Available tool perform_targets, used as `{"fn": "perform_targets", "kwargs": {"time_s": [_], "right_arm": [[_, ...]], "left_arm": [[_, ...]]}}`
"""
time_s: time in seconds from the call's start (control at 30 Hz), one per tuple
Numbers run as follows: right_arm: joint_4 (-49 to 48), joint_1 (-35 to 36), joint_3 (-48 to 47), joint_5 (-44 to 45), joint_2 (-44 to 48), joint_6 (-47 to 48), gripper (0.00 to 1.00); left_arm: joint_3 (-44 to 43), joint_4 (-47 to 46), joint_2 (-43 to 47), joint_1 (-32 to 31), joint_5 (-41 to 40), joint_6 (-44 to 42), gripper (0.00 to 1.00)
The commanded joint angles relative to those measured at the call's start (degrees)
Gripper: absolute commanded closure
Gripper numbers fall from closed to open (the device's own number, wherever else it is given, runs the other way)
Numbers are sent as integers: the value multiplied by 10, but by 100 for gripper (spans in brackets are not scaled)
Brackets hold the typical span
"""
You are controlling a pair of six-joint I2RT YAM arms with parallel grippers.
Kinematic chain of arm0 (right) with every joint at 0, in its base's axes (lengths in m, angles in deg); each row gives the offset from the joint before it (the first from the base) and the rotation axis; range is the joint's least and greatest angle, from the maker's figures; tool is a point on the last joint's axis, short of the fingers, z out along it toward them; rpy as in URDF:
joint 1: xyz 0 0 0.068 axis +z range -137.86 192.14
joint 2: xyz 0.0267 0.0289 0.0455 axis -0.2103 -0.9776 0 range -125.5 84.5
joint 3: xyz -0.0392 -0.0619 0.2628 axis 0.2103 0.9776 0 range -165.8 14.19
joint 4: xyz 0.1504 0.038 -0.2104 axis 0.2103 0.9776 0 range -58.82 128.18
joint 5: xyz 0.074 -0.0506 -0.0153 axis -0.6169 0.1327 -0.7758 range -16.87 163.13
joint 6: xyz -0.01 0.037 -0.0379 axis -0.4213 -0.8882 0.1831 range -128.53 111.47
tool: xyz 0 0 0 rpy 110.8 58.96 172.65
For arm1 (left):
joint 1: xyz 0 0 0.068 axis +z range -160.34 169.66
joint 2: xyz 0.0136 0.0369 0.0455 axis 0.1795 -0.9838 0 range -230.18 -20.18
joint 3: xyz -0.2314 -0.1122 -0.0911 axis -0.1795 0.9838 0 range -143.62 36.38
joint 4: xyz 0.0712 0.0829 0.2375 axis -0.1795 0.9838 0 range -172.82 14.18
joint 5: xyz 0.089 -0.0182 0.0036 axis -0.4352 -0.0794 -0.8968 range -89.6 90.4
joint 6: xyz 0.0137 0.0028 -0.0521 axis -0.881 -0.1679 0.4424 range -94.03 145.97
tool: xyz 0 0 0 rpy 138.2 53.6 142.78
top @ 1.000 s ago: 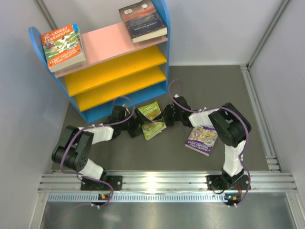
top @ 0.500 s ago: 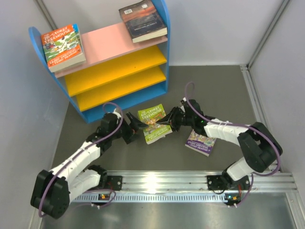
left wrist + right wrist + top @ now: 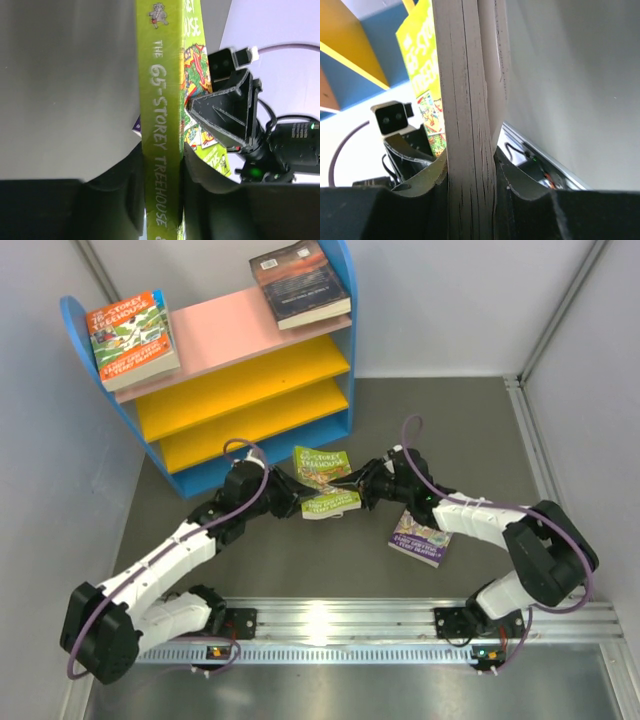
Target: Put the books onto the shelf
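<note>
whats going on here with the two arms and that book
Both arms hold one green book between them, just in front of the shelf. The left hand grips its spine side and the right hand its page edge. A purple book lies on the table by the right arm. An orange book and a dark book already lie on top of the shelf.

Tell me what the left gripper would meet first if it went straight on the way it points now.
The left gripper grips the green book by its spine, so the book comes first. Just beyond, the right gripper holds the opposite edge and is probably next.
</note>
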Motion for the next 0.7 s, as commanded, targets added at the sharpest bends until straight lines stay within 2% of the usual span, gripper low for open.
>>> {"fn": "perform_targets", "kwargs": {"time_s": [0.0,0.03,0.07,0.1,0.13,0.17,0.2,0.3,0.37,0.5,0.67], "right_arm": [[-110,11,-15,-4,41,-47,100],[-117,12,-15,-6,42,-53,100],[-123,12,-15,-8,48,-57,100],[-121,11,-22,-12,52,-55,98],[-115,11,-28,-22,56,-48,88],[-98,9,-36,-28,68,-23,70],[-53,7,-57,-35,73,-6,36],[19,-3,-88,-51,106,54,7],[55,-13,-92,-52,133,75,1],[76,-30,-82,-58,170,84,0],[104,-53,-56,-69,217,94,0]], "left_arm": [[-56,-28,-22,-44,-10,14,73],[-61,-28,-25,-47,-15,15,87],[-65,-27,-28,-52,-19,15,97],[-77,-24,-29,-52,-22,16,100],[-84,-14,-29,-52,-29,5,100],[-93,-3,-28,-52,-39,-6,100],[-120,16,-27,-51,-51,-18,100],[-168,22,-29,-47,-80,-72,100],[-196,17,-35,-36,-79,-105,100],[-269,8,-50,1,-65,-134,100],[-275,-51,-43,67,-42,-123,100]]}}
